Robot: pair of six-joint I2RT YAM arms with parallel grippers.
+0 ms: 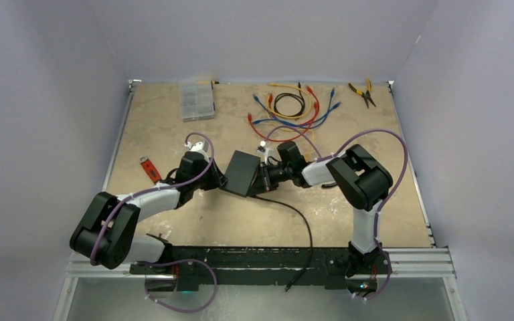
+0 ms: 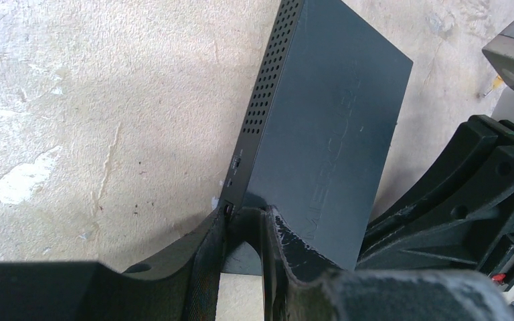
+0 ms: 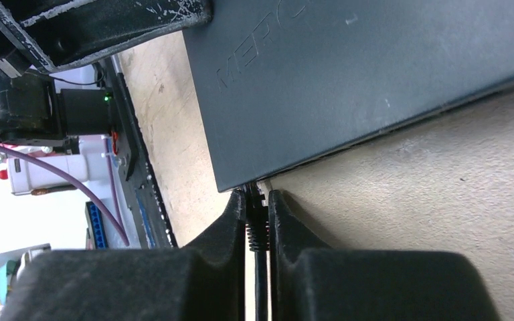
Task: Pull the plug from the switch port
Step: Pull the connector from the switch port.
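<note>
Surface: worn tan table point(image 1: 167, 134)
Left gripper point(image 2: 244, 224): clenched on switch point(image 2: 321, 120) corner
Right gripper point(image 3: 258, 200): pinching plug point(image 3: 257, 224) (cable point(image 3: 261, 281) runs back toward the wrist)
Pull axis: straight away from switch

The top view looks down over the whole table point(image 1: 174, 127); both wrist views sit close, sharing the switch point(image 2: 321, 120).

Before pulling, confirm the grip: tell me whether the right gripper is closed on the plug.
Yes, the right gripper pinches the black plug entering the switch.
</note>
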